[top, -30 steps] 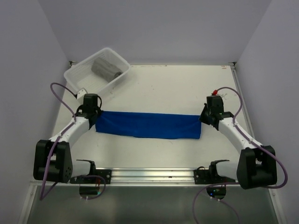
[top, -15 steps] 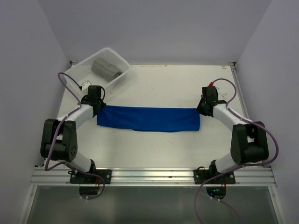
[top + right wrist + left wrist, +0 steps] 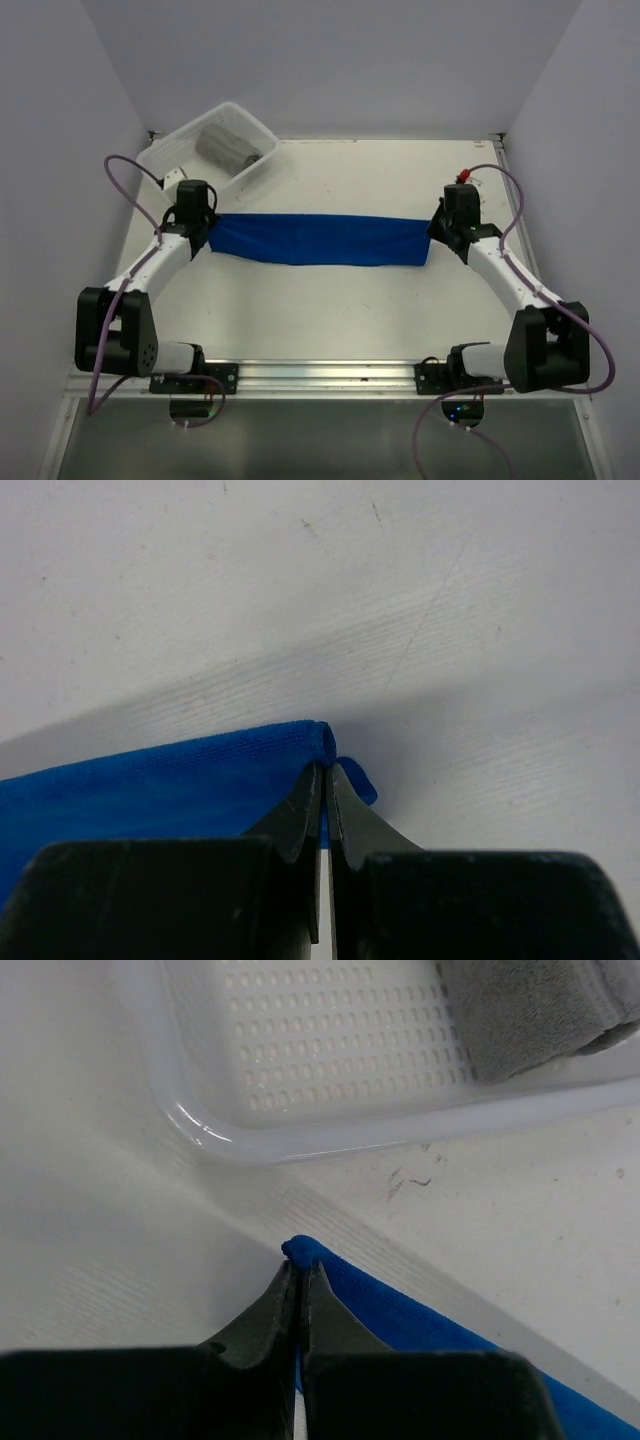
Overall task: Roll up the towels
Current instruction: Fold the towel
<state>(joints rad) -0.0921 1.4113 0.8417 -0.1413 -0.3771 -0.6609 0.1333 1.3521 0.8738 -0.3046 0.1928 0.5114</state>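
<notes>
The corner of the blue towel point(image 3: 400, 1310) disappears between the pressed-together fingers of the left claw point(image 3: 301, 1272), and the cloth runs off the picture's bottom-right edge beside that claw. Ahead of the claw, the basket point(image 3: 230, 1145) is cut by the top and right edges, and only one end of the grey towel point(image 3: 530, 1010) shows. The corner the right claw point(image 3: 326, 780) pinches sticks out past its fingertips, and the towel leaves the frame on that claw's left. From above, both claws' fingertips are too small to make out.

Translucent white perforated basket point(image 3: 172, 158) at the far-left corner of the pale, scuffed desk point(image 3: 340, 310); aluminium rail point(image 3: 330, 372) along the desk's near edge.
</notes>
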